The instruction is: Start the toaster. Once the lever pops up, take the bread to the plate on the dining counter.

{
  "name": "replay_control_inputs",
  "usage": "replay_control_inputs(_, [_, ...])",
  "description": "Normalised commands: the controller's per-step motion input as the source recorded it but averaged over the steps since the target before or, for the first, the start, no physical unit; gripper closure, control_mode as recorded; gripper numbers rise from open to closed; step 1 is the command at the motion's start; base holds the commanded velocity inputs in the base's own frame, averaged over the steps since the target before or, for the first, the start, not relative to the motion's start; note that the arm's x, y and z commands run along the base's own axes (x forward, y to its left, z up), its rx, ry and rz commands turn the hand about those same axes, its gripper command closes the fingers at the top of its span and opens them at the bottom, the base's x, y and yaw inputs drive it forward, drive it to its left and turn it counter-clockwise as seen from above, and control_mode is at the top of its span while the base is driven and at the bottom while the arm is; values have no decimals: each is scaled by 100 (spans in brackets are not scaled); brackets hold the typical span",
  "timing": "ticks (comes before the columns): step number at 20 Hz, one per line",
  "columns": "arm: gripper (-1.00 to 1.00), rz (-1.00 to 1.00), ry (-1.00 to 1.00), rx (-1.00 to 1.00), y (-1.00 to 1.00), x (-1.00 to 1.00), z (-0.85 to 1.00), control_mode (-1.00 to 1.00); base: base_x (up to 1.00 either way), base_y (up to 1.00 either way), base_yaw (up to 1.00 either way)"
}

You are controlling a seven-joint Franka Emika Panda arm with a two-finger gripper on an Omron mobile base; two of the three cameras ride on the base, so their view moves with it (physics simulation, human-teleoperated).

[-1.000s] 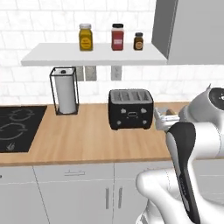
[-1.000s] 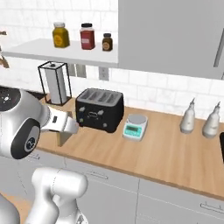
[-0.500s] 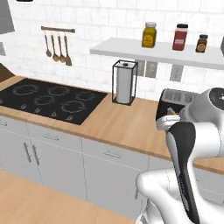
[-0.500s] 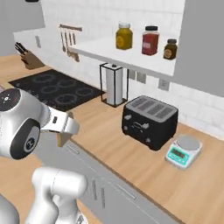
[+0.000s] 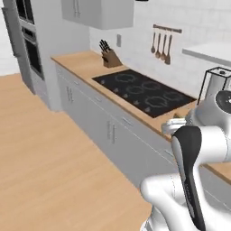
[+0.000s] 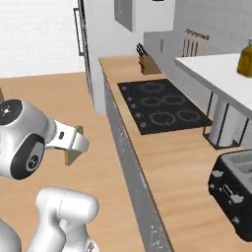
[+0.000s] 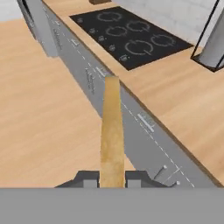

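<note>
Jaws are closed on the bread, held edge-on between the fingertips of the gripper over the floor beside the cabinets. During the carry the slice should be kept level and the grip firm. The toaster sits behind on the counter; the cooktop lies beyond. The plate is probably still further off.

A home kitchen: a black cooktop set into a wood counter, grey base cabinets, a knife block at twelve o'clock, what look like utensils hanging at one o'clock, and a toaster.
</note>
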Motion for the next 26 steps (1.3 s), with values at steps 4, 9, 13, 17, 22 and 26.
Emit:
replay_control_inputs(4, [100,0,0,0,0,0,0,100,-5,0,100])
replay_control_inputs(9, [100,0,0,0,0,0,0,100,-6,0,100])
replay_control_inputs(13, [100,0,0,0,0,0,0,100,-2,0,100])
replay_control_inputs(17, [100,0,0,0,0,0,0,100,-3,10,96])
replay_control_inputs(22, [100,0,0,0,0,0,0,100,0,12,91])
replay_control_inputs(26, [100,0,0,0,0,0,0,100,0,28,84])
